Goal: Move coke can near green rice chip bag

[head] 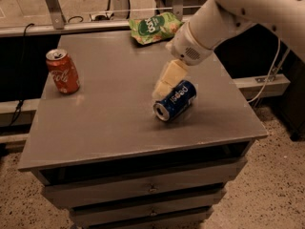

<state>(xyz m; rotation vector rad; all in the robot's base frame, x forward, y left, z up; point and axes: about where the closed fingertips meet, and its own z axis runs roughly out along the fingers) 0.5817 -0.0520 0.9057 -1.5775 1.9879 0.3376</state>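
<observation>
Camera view: gripper hung over mid-table, coke can not yet grasped.
Coke can stood upright at the table's 10 o'clock edge, well apart from the green rice chip bag at 12. The gripper sat just beside a toppled Pepsi can, probably mid-reach; jaw state could not be told. Drawers below were shut, contents hidden.

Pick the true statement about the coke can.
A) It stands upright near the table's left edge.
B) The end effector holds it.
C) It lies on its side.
A: the coke can stands upright at the table's left side; the end effector hovers mid-table beside the lying Pepsi can.
</observation>
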